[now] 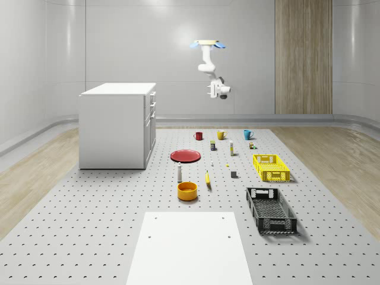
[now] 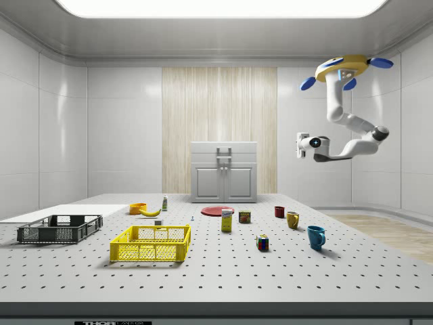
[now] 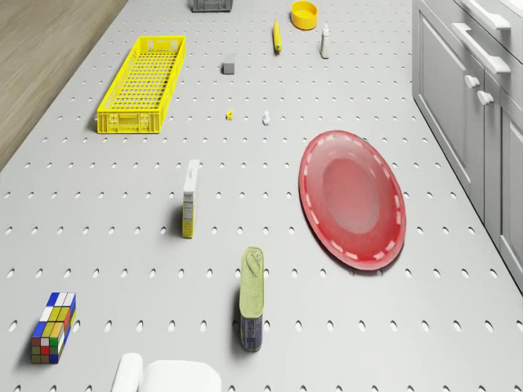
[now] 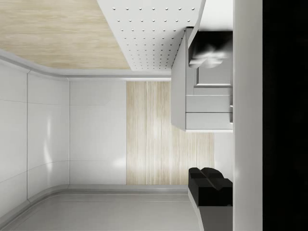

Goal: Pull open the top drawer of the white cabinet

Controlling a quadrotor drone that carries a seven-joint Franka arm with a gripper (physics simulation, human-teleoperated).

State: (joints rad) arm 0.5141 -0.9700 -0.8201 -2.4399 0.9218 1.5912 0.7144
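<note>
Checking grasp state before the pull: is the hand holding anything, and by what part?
Nothing is held. The hand hangs in open air, well away from the white cabinet, under the hovering drone. The top drawer handle is untouched.

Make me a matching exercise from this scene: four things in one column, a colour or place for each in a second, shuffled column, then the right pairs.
Things:
1. plate
2. long crate
3. drone
4. bowl

Descriptions:
A. hovering in the air, out from the white cabinet's drawer side
B. red, on the floor in front of the cabinet
C. orange-yellow, close to the banana
D. yellow mesh, beside the black crate

Pairs: 1-B, 2-D, 3-A, 4-C
</note>
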